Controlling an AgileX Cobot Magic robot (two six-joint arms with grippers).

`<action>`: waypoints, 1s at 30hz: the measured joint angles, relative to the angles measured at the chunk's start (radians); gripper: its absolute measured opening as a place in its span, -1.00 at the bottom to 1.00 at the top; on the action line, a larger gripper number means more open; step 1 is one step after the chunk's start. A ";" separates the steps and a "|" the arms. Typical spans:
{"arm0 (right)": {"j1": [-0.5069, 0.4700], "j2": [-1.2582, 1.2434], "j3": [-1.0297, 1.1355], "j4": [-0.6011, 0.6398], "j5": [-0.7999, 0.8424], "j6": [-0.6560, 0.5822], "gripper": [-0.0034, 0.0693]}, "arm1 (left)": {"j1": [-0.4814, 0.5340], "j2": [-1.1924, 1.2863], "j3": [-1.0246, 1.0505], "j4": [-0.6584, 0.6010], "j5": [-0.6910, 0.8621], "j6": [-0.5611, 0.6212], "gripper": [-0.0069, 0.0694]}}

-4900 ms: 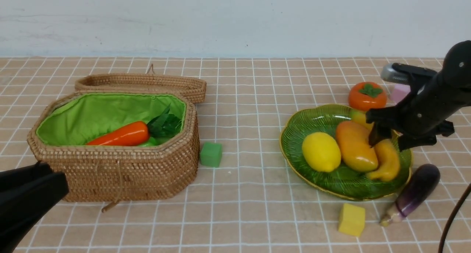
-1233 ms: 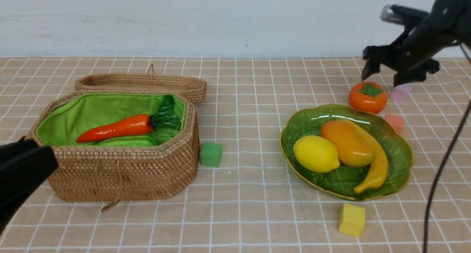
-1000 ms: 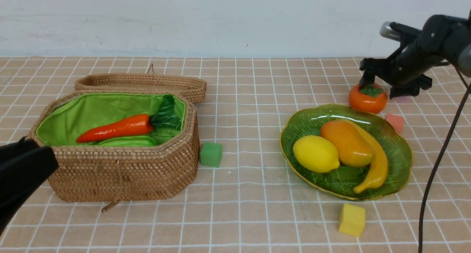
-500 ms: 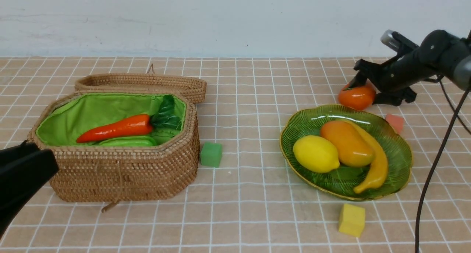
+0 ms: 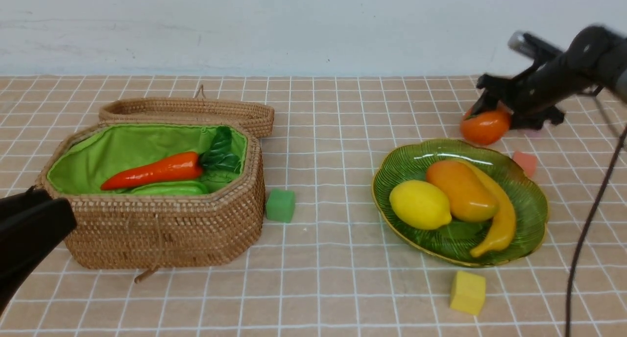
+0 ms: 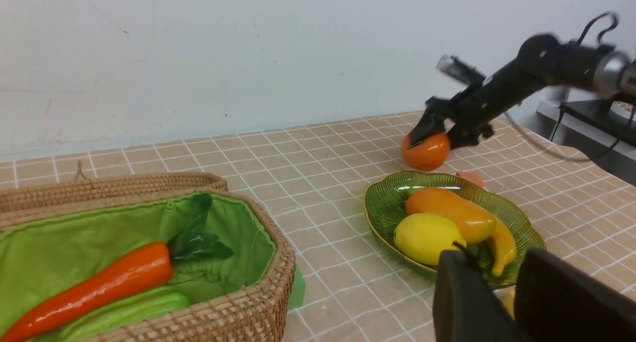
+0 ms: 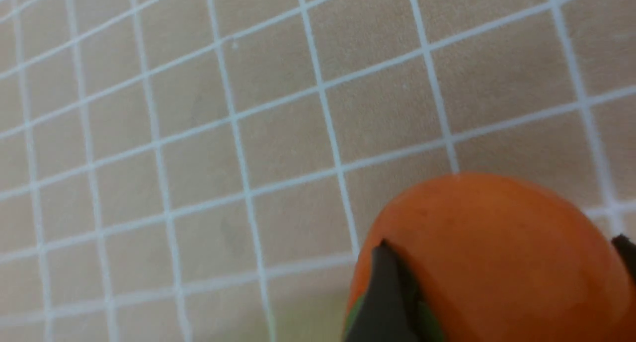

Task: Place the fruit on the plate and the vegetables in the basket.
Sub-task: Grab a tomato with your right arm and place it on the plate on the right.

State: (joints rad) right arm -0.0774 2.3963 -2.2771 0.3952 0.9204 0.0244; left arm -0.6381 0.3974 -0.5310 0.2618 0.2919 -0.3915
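Note:
My right gripper is shut on the round orange persimmon just behind the green leaf plate. In the right wrist view its fingertips press both sides of the persimmon. The lemon, mango and banana lie on the plate. The carrot rests on the green cucumber inside the open rattan basket. The eggplant is not visible. My left gripper hangs open and empty at the basket's near left corner.
A green cube sits right of the basket. A yellow cube lies in front of the plate, and a pink cube sits at the plate's far right rim. The basket lid lies behind the basket.
My right gripper came down from above the persimmon and closed on it; the fruit tipped and shifted slightly. The eggplant beside the plate in the oldest frame is gone.

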 joint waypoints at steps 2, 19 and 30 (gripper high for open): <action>0.003 -0.043 0.000 -0.008 0.049 -0.016 0.55 | 0.000 0.000 0.000 0.001 0.000 0.000 -0.39; 0.232 -0.426 0.621 -0.116 0.153 -0.433 0.55 | 0.000 0.000 0.000 0.082 0.000 0.000 -0.39; 0.234 -0.424 0.659 -0.138 0.109 -0.462 0.71 | 0.000 0.000 0.000 0.095 0.000 0.000 -0.39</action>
State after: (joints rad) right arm 0.1567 1.9718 -1.6181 0.2570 1.0298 -0.4375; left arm -0.6381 0.3974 -0.5310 0.3567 0.2919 -0.3915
